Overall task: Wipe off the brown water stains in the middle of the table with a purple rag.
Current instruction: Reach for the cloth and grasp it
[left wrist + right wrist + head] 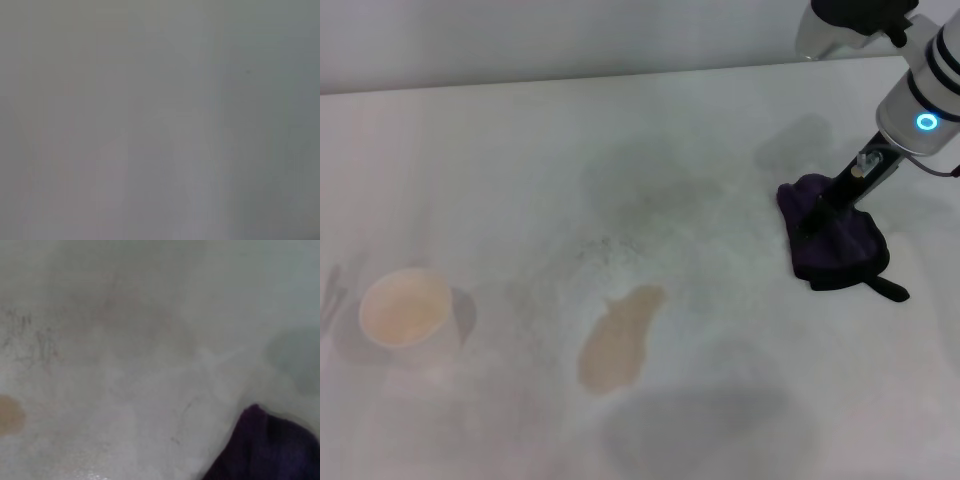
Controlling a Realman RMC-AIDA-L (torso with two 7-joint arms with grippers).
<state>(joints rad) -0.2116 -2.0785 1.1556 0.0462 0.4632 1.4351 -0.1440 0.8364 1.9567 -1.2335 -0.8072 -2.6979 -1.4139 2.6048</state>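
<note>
**Right gripper at the rag, stain still unwiped**

The table [620, 130] is a broad white top that fills nearly the whole head view, with faint grey smears and speckles near its middle; only a pale strip of wall shows along the upper edge. The right arm reaches down from the upper right corner, and the right gripper [817, 212] is sunk into the purple rag [835, 245] at middle right. Its fingers are buried in the cloth, so whether they have closed on it cannot be told. The brown water stains [620, 338] lie as one tan blotch at lower centre, well apart from the rag and untouched. This looks like the pick-up step. The next move probably calls for a firm grip, then carrying the rag down and left across the frame to the blotch. A paper cup [406, 308] stands at lower left. The left gripper is not in view.
</note>
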